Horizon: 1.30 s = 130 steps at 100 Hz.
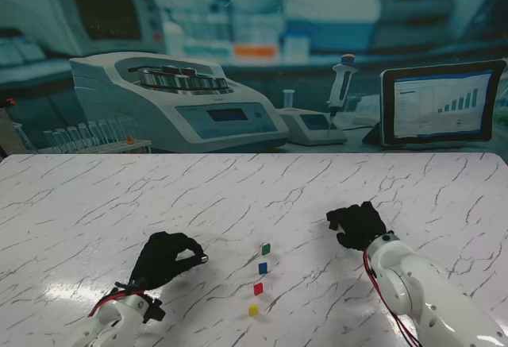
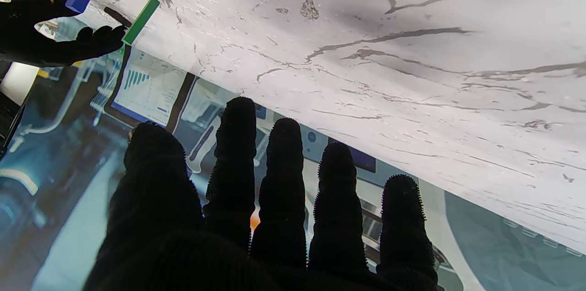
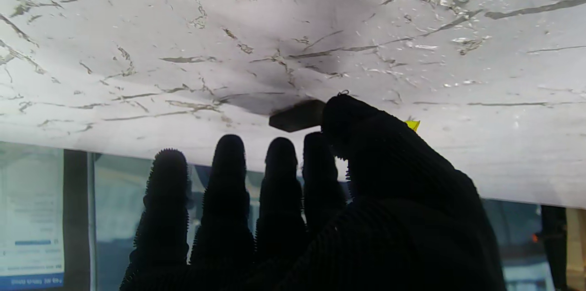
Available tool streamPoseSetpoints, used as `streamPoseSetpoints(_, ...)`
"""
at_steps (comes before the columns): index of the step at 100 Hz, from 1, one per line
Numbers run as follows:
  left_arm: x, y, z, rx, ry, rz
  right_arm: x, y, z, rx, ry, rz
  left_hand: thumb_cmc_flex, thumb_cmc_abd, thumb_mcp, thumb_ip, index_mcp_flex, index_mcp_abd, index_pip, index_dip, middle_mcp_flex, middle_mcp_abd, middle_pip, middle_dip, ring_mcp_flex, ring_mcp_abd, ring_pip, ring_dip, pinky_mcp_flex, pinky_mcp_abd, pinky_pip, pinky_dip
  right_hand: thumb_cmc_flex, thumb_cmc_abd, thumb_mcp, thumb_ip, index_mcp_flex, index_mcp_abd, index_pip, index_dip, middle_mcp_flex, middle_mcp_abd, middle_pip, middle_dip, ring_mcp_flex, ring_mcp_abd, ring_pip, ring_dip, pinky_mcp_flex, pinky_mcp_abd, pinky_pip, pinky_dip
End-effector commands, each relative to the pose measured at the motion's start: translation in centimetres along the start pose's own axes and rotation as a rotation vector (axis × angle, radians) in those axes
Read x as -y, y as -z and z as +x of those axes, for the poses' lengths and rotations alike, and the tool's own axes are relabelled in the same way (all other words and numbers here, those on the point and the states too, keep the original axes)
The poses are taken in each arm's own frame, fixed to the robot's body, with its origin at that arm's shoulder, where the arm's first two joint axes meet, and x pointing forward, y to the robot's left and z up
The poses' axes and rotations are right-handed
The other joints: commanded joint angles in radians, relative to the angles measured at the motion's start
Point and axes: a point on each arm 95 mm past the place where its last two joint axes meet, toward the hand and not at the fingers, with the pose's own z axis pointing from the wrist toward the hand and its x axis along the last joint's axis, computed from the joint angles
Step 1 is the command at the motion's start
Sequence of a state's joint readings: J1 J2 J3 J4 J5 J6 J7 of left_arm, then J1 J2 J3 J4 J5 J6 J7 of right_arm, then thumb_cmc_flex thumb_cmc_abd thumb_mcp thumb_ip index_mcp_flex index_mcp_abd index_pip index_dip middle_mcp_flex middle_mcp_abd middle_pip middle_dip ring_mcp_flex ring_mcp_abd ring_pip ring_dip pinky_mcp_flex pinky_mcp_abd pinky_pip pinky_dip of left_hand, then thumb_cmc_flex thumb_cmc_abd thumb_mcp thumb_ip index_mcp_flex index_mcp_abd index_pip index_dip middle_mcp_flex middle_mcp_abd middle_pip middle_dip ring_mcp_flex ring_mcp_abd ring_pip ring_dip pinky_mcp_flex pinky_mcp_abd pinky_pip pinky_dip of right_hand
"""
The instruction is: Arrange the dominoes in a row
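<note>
Four small coloured domino blocks stand in a short line at the lower centre of the stand's view on the white marble-patterned worktop: the green domino farthest from me, then the blue domino, the red domino and the yellow domino nearest to me, all apart from one another.

The black-gloved left hand rests lower left of that line, well apart from it; its fingers are spread and grasp nothing. The black-gloved right hand sits right of centre. In its wrist view a small dark flat block lies on the worktop at the tip of the thumb. I cannot tell whether the thumb pinches it or merely touches it; the other fingers are extended and not curled round it.

The risk, as I judge it, lies in bringing another piece toward the line. The standing blocks are light and narrow, so a sweep of a finger or sleeve could topple one and knock down its neighbours. A loose hold on the dark block could let it slip or land askew.

The dark block's colour is lost in shadow, and a yellow scrap behind the thumb is mostly hidden. The dominoes are too small to show markings.
</note>
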<state>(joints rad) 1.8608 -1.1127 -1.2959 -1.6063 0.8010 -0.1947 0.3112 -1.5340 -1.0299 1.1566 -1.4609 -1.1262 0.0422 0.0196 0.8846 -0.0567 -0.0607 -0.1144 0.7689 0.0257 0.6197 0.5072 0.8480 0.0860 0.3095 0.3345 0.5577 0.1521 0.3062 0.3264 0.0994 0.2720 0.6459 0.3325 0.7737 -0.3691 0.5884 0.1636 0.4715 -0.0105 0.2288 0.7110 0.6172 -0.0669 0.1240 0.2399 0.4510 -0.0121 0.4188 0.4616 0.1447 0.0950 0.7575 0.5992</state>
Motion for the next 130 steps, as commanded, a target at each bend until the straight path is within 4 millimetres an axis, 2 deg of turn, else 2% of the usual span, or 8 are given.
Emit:
streamPoseSetpoints(1,-0.4,0.1,0.2,-0.014,0.014,-0.016,0.3,-0.1,0.3,-0.001,-0.011,0.001,0.007,0.001,-0.005,0.006,0.004,-0.026,0.009,0.002,0.014,-0.031,0.0,0.007,0.009,-0.035,0.011,0.009,-0.006,0.014,0.014,0.011,0.036,-0.012,0.023,-0.049,-0.042,-0.024,-0.02,-0.017,-0.035,-0.02,-0.007,-0.019,-0.018,-0.023,0.007,-0.013,0.003,0.06,0.016,-0.003)
streamPoseSetpoints(38,-0.5,0.1,0.2,-0.017,0.014,-0.015,0.5,-0.8,0.2,0.012,0.001,-0.003,0.007,0.001,-0.006,0.005,0.003,-0.028,0.014,0.002,0.014,-0.034,0.004,0.008,0.01,-0.039,0.014,0.01,-0.004,0.013,0.016,0.012,0.088,-0.016,0.066,-0.072,-0.022,-0.052,-0.008,-0.017,-0.064,-0.025,-0.002,-0.049,-0.01,-0.039,0.023,-0.015,0.016,0.045,0.034,-0.008)
streamPoseSetpoints(82,-0.5,0.0,0.2,-0.022,0.017,-0.009,1.4,-1.1,0.1,0.01,-0.011,-0.008,0.001,0.005,-0.005,0.007,0.002,-0.028,0.018,0.001,0.014,-0.034,0.006,0.009,0.009,-0.038,0.015,0.01,-0.004,0.013,0.018,0.013,0.073,-0.031,0.077,-0.111,0.042,-0.089,0.069,0.036,-0.025,-0.028,0.06,-0.043,0.004,-0.051,0.04,-0.019,0.031,0.041,0.056,-0.018)
streamPoseSetpoints(92,-0.5,-0.1,0.2,-0.022,0.019,-0.007,1.6,-1.1,0.0,0.013,-0.017,-0.015,-0.001,0.007,-0.005,0.008,0.003,-0.027,0.018,0.001,0.014,-0.035,0.007,0.009,0.01,-0.038,0.015,0.011,-0.004,0.014,0.018,0.013,0.05,-0.037,0.067,-0.128,0.094,-0.101,0.135,0.086,0.025,-0.037,0.113,0.003,0.01,-0.056,0.044,-0.02,0.033,0.043,0.059,-0.022)
streamPoseSetpoints(97,-0.5,-0.1,0.2,-0.023,0.02,-0.007,1.7,-1.0,0.0,0.015,-0.02,-0.02,-0.003,0.008,-0.005,0.008,0.003,-0.026,0.018,0.001,0.014,-0.036,0.006,0.009,0.01,-0.041,0.015,0.011,-0.004,0.015,0.019,0.013,0.041,-0.075,0.082,-0.174,0.102,-0.111,0.198,0.114,0.047,-0.043,0.14,0.042,0.012,-0.061,0.05,-0.017,0.034,0.04,0.062,-0.023)
streamPoseSetpoints(107,-0.5,-0.1,0.1,-0.023,0.019,-0.005,1.8,-0.9,0.0,0.015,-0.022,-0.029,-0.003,0.008,-0.005,0.009,0.003,-0.026,0.019,0.0,0.015,-0.036,0.007,0.009,0.011,-0.038,0.015,0.011,-0.004,0.014,0.019,0.013,0.036,-0.137,0.094,-0.213,0.09,-0.151,0.427,0.064,0.111,-0.058,0.21,0.119,0.03,-0.077,0.059,-0.012,0.038,0.034,0.069,-0.024)
streamPoseSetpoints(115,-0.5,-0.1,0.1,-0.022,0.019,-0.005,1.9,-0.9,0.0,0.017,-0.027,-0.032,-0.006,0.01,-0.005,0.009,0.003,-0.025,0.018,0.0,0.014,-0.034,0.006,0.009,0.011,-0.039,0.016,0.011,-0.004,0.014,0.019,0.013,0.031,-0.158,0.087,-0.221,0.092,-0.166,0.547,0.032,0.134,-0.059,0.267,0.161,0.039,-0.083,0.061,-0.01,0.036,0.032,0.072,-0.025)
streamPoseSetpoints(130,-0.5,-0.1,0.1,-0.022,0.019,-0.005,2.2,-0.9,-0.1,0.024,-0.038,-0.028,-0.005,0.011,-0.004,0.01,0.003,-0.024,0.018,0.0,0.015,-0.033,0.007,0.009,0.01,-0.04,0.016,0.011,-0.004,0.013,0.019,0.014,0.029,-0.156,0.088,-0.216,0.141,-0.158,0.619,0.102,0.177,-0.032,0.353,0.294,0.059,-0.08,0.075,0.0,0.041,0.027,0.083,-0.023)
